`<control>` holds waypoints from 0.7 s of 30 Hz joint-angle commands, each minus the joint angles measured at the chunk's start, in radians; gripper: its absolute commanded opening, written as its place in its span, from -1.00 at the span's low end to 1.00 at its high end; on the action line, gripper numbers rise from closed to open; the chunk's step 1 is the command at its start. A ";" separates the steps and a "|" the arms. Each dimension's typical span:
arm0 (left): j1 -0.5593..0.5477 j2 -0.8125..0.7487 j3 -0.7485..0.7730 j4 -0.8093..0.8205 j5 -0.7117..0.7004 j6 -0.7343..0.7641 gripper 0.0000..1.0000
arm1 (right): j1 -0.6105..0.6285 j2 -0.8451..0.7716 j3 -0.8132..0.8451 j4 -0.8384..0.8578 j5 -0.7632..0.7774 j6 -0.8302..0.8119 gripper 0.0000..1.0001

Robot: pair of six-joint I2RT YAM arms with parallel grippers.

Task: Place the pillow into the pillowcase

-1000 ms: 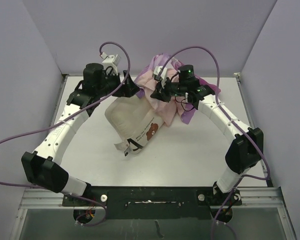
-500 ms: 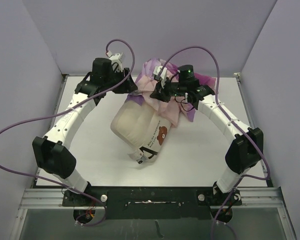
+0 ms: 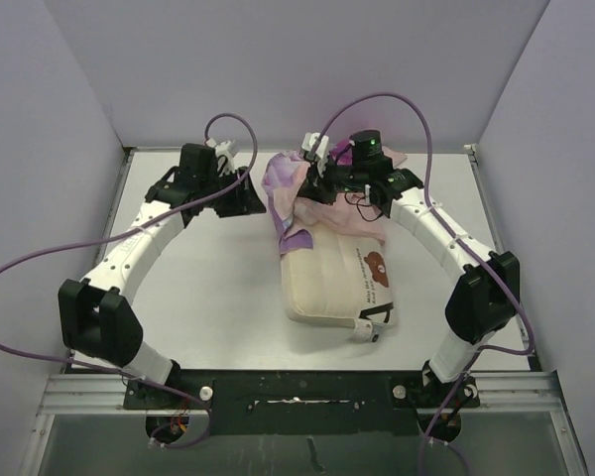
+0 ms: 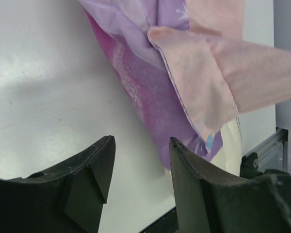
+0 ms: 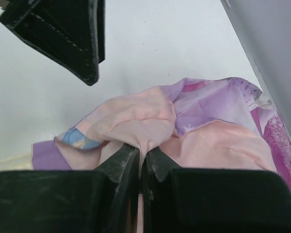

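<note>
The cream pillow, with its bear face and tag toward the near right, hangs from the pillowcase in my right gripper. Its far end is under the bunched purple-pink pillowcase. My right gripper is shut on a fold of the pillowcase's pale pink edge, pinched between its jaws. My left gripper is open and empty just left of the pillowcase. In the left wrist view its jaws stand apart over bare table, with the pillowcase and a strip of pillow ahead.
The white table is closed in by pale walls at the back and sides. A metal rail with the arm bases runs along the near edge. Purple cables loop over both arms. My left gripper's fingers show in the right wrist view.
The pillow has swung from left of centre to right of centre and now hangs in the air, tag toward the near right. The pillowcase stayed held in my right gripper. My left gripper moved down.
</note>
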 commanded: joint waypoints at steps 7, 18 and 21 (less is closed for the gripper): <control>-0.011 -0.268 -0.326 0.277 0.270 -0.320 -0.08 | 0.042 0.024 0.010 0.048 -0.024 -0.008 -1.00; -0.072 -0.183 -0.387 0.389 0.229 -0.439 0.00 | 0.074 0.063 0.050 0.047 -0.022 -0.012 -1.00; -0.093 -0.142 -0.386 0.406 0.198 -0.442 -0.01 | 0.077 0.065 0.051 0.048 -0.022 -0.012 -1.00</control>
